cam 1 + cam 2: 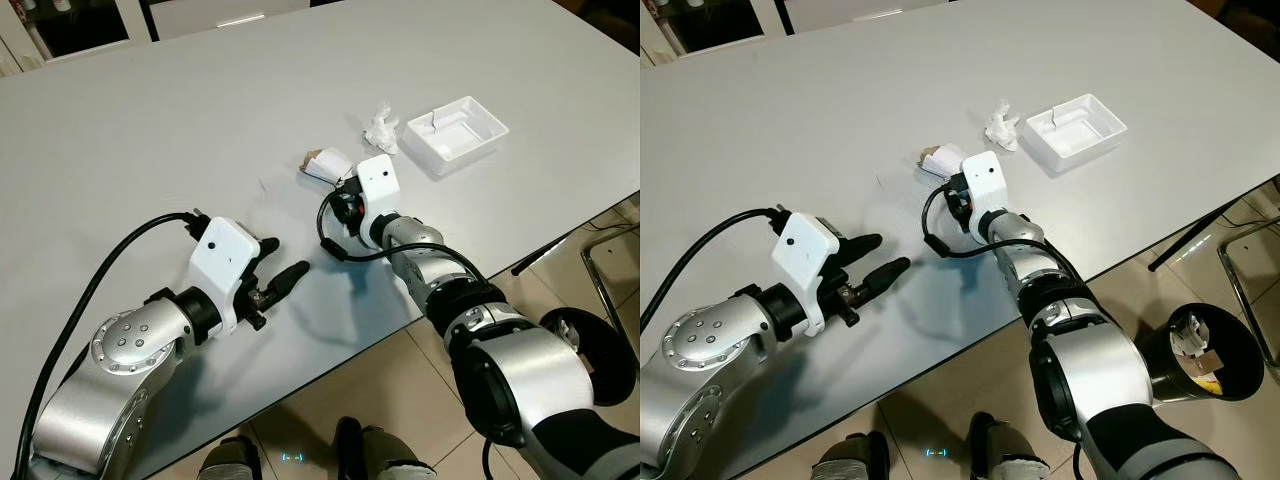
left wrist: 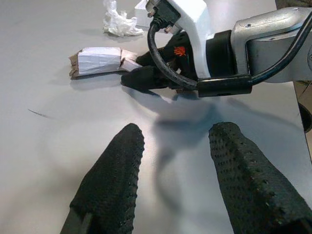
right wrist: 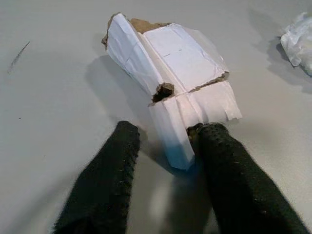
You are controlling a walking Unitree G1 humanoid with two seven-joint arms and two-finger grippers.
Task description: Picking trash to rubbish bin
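Your right end effector (image 3: 163, 146) sits low on the grey surface (image 1: 150, 130), its two black fingers parted on either side of the near edge of a torn white cardboard scrap with ragged brown edges (image 3: 168, 73); one finger touches that edge, the other stands just beside it, so nothing is gripped yet. You can see the scrap is creased and folded, with a small hole at the middle fold and a frayed corner. It lies flat near the surface's centre. A crumpled white tissue (image 1: 381, 128) lies near it, and a white rectangular plastic tray (image 1: 456, 133) just beyond. Your left end effector (image 1: 272, 270) hovers released, well apart. The black round rubbish bin (image 1: 1202, 355) stands on the floor to your right
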